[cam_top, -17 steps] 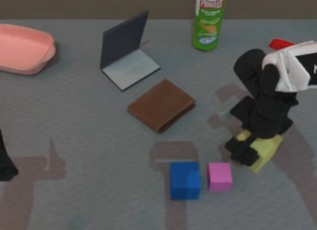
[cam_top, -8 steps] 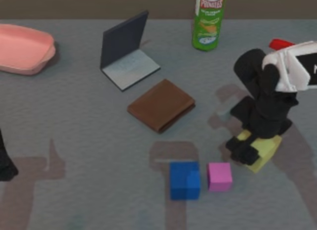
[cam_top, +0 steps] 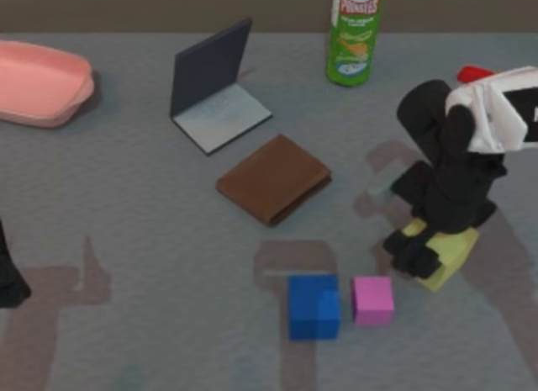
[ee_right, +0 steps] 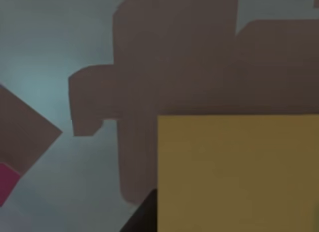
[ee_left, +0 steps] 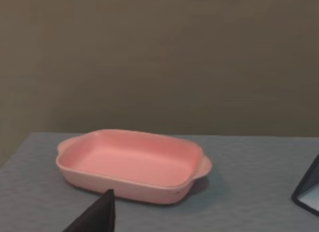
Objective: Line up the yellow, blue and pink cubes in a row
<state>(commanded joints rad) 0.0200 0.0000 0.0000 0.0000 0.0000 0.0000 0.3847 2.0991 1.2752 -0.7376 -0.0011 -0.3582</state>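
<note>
My right gripper sits low over the yellow cube (right of pink cube, blue cube); finger spread cannot tell. Check the fingers next.

I'm seeing a pale yellow cube, a deep blue cube and a magenta-pink cube lower right, a salmon-pink tray upper left, a green can, a brown wallet, a grey table.

The right gripper reached down at four o'clock, its finger spread impossible to tell; the left arm sat parked at nine o'clock.
</note>
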